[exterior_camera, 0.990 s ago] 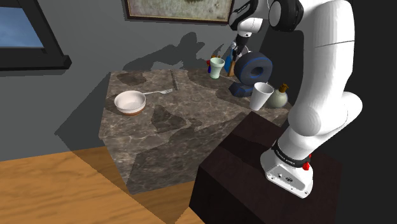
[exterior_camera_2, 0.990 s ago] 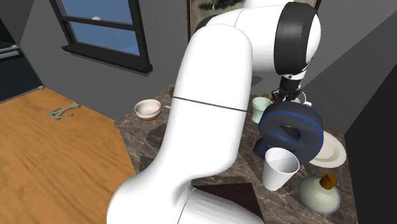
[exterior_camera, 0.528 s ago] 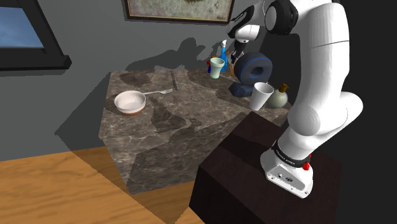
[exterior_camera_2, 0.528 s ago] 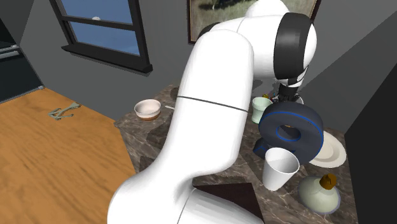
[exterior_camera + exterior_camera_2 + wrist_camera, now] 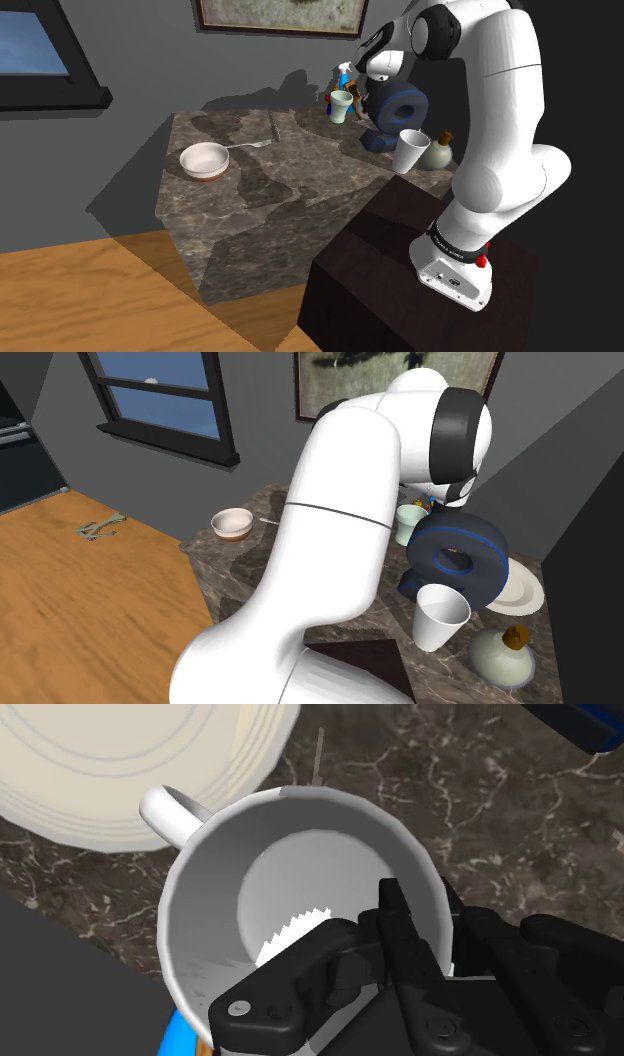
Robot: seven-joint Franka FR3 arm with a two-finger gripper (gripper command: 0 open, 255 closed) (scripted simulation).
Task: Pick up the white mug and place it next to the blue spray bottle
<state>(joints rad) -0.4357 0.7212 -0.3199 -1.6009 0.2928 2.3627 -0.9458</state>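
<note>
Lowered gripper [image 5: 420,904] behind blue ring [image 5: 400,108] over last second | pinched white mug [image 5: 300,894] rim between near-shut fingers, one inside, one outside | held it above marble counter [image 5: 470,804], beside cream plate [image 5: 120,764] | judged transfer to blue spray bottle [image 5: 345,74] done; lowering beside it begun

On the counter [image 5: 260,200]: bowl [image 5: 203,160] at the shoulder view's left, spray bottle [image 5: 345,74] just behind the small cup [image 5: 341,106], tall cup [image 5: 410,150] in front of the ring [image 5: 400,108].
</note>
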